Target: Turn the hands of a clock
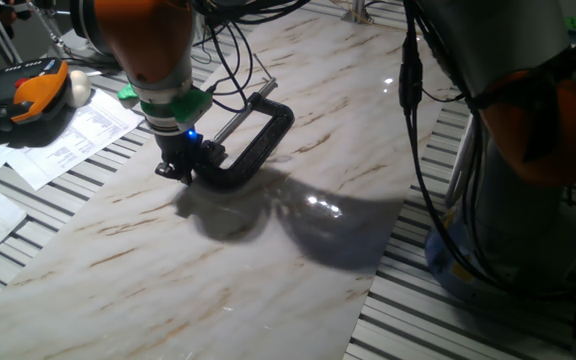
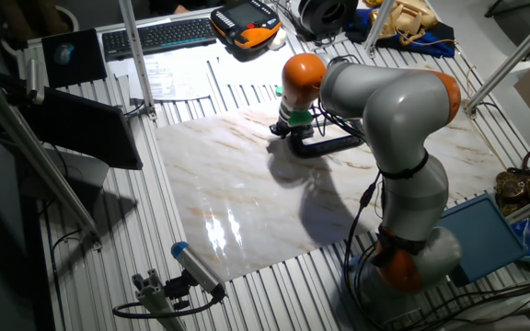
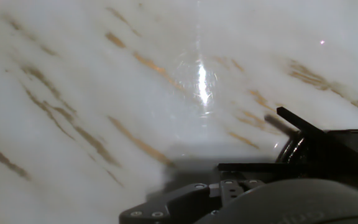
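A black C-clamp (image 1: pixel 263 140) lies on the marble slab (image 1: pixel 268 260), its steel screw rod (image 1: pixel 236 118) pointing away. My gripper (image 1: pixel 176 172) is down at the clamp's near end and covers the clock hub in both fixed views; the clamp also shows in the other fixed view (image 2: pixel 334 144) beside the gripper (image 2: pixel 282 131). In the hand view, two thin dark hands show at lower right, one slanting up-left (image 3: pixel 303 124) and one level (image 3: pixel 272 166), meeting at a glossy black hub (image 3: pixel 294 149). The fingertips do not show clearly, so open or shut is unclear.
Papers (image 1: pixel 68 140) and an orange-black pendant (image 1: pixel 23 90) lie left of the slab on the slatted table. A keyboard (image 2: pixel 159 35) sits at the back. The arm's base (image 2: pixel 412 257) and cables (image 1: pixel 408 90) stand at the slab's right edge.
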You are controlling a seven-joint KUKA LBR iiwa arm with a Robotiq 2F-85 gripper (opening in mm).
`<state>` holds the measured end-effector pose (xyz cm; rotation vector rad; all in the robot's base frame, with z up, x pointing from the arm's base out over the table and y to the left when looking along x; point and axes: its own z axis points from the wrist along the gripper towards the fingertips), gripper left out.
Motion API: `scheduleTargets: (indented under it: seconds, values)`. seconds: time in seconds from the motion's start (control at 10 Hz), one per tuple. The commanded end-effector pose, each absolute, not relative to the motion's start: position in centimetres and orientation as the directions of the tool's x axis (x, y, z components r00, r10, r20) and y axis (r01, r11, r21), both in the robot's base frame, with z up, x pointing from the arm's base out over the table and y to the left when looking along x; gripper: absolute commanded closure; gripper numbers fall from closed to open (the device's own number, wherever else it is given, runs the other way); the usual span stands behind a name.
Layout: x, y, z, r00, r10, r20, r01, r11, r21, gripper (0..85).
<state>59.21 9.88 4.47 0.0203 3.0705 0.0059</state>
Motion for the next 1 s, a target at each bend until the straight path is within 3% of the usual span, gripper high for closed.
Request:
scheduleTargets:
  seconds: [0.0, 0.9]
  values:
    - [59.3, 9.8, 4.4, -0.997, 0.013, -0.071, 0.013, 1.000, 0.004, 85.0]
    - [60.3, 9.4, 4.8, -1.000, 0.016, -0.019, 0.016, 1.000, 0.005, 85.0]
